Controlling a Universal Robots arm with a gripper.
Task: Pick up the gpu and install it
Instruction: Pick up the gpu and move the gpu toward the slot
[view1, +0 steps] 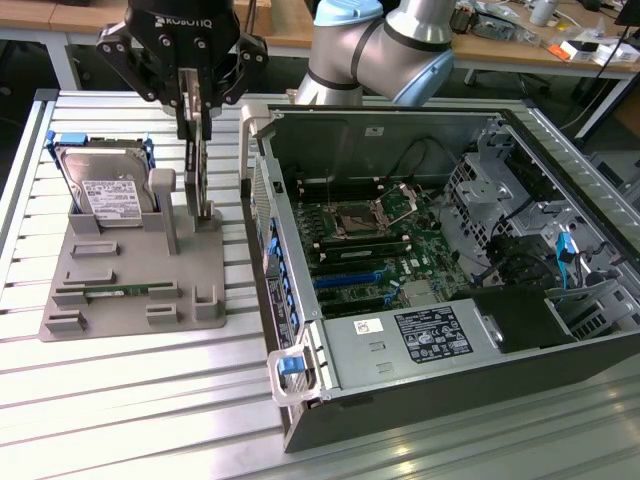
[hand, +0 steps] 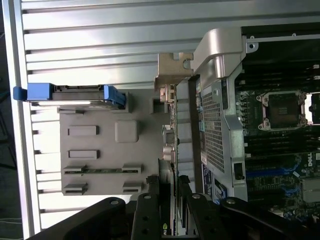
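End effector (hand: 169, 196) clamped on gpu (hand: 172, 127), card upright between its fingers, at gray stand (hand: 100, 155)

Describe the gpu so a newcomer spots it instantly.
Start at the open computer case; beside it, on the exterior view's left, lies a grey parts holder. The gpu is the thin dark card standing on edge at the holder's case-side end, under the gripper, unlike the boxy silver hard drive with a white label.

Ribbed metal tabletop (view1: 150, 420), cluttered wooden workbenches (view1: 285, 25) behind, bright even light
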